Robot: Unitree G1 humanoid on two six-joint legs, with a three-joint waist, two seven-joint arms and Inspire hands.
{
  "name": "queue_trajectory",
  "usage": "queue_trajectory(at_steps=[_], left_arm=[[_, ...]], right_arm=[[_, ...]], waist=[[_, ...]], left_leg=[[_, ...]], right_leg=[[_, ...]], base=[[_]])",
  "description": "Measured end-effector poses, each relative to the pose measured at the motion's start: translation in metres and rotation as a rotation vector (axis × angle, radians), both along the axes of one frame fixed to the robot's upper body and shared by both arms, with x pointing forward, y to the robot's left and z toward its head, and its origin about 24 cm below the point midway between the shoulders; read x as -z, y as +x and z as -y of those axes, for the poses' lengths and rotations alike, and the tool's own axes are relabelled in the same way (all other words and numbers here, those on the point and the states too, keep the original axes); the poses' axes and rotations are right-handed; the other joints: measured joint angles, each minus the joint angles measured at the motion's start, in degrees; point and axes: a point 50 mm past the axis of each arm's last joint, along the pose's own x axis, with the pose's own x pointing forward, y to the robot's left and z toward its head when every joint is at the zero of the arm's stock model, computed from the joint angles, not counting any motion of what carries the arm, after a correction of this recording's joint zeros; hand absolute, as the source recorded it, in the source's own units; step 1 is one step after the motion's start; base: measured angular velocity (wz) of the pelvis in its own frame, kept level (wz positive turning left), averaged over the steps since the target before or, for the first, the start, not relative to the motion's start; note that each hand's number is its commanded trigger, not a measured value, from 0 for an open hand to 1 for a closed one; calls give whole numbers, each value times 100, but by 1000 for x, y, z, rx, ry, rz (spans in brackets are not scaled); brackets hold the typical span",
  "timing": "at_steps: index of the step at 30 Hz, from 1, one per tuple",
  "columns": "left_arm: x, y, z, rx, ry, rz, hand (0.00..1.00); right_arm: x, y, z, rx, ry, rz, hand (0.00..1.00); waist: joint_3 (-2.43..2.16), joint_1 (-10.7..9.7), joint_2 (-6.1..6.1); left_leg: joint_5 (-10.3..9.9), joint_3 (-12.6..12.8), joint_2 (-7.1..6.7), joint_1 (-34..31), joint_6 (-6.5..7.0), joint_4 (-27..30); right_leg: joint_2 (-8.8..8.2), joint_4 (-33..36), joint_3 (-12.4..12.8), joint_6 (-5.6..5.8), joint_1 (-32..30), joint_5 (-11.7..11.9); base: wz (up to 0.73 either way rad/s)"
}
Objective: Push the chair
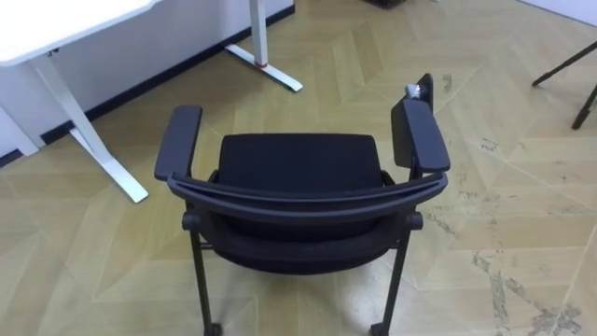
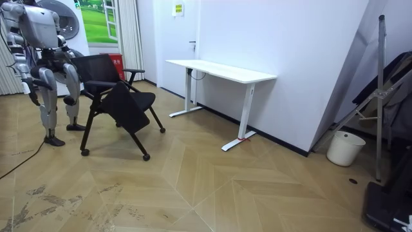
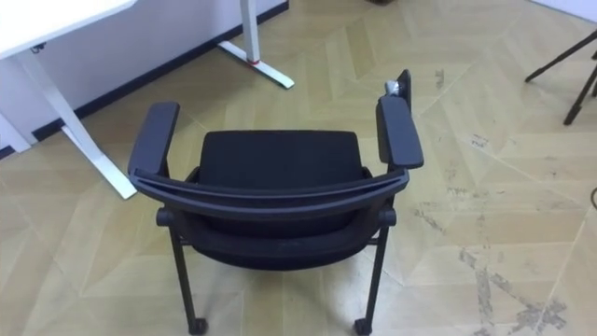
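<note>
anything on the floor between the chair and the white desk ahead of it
Nothing visible: bare floor lies between the chair and the desk. The desk's near foot is closest, off the chair's left armrest, apart from it.

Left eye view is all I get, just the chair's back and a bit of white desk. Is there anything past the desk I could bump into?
Observer: Yes. A white bucket sits on the floor by the wall, beyond the desk, toward the room view's right.
Operator: Anything else over there?
Observer: A tall metal stand rises just past the bucket, at the room view's right edge.
Operator: And where am I standing?
Observer: Right behind the backrest of the chair, at the room view's far left.
</note>
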Motion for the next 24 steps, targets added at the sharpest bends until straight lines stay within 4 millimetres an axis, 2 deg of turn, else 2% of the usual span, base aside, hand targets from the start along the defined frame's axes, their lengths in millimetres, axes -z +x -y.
queue_trajectory(at_steps=[2,4,10,15,17,20,22,23,24], left_arm=[[0,-5,-1,-11,0,-11,0],[0,-10,-3,-48,9,-21,0],[-4,-27,-22,-191,134,-62,0],[-12,-25,-43,-133,267,-79,0],[-19,-18,-57,-123,327,-64,0],[-38,5,-87,-39,488,-15,0],[-61,32,-108,31,622,71,0],[-68,41,-112,53,660,102,0],[-82,58,-118,106,729,155,0]], right_arm=[[0,0,1,7,-3,-1,0],[0,-2,2,28,-4,-8,0],[-1,-9,8,111,-31,-40,0],[-3,-5,16,93,-57,-33,0],[-5,-5,21,107,-71,-28,0],[-9,-4,33,76,-111,-36,0],[-12,-5,42,71,-136,-34,0],[-12,-6,43,79,-139,-32,0],[-13,-7,45,80,-145,-34,0]], waist=[[6,3,-63],[-5,12,14],[13,111,18],[8,181,102],[-5,179,155],[-3,175,268],[-1,155,369],[2,147,391],[-1,149,439]], left_leg=[[0,-4,0,4,0,-4],[0,-10,0,18,0,-8],[-1,-12,1,115,-1,-30],[-3,-36,6,110,-1,-36],[-3,-85,5,112,-1,-29],[0,-91,3,110,1,-22],[0,-96,-4,95,1,-25],[1,-105,-6,89,2,-23],[1,-109,-8,72,2,-23]], right_leg=[[0,1,-14,0,5,0],[2,1,-8,0,20,0],[1,1,2,0,94,0],[5,2,-18,-1,91,0],[5,1,-43,-1,96,0],[4,7,-67,-2,106,1],[2,5,-63,-2,108,1],[0,4,-65,-2,96,1],[-2,4,-69,-2,79,1]], base=[[0],[0],[0],[1],[8],[3],[0],[4],[0]])
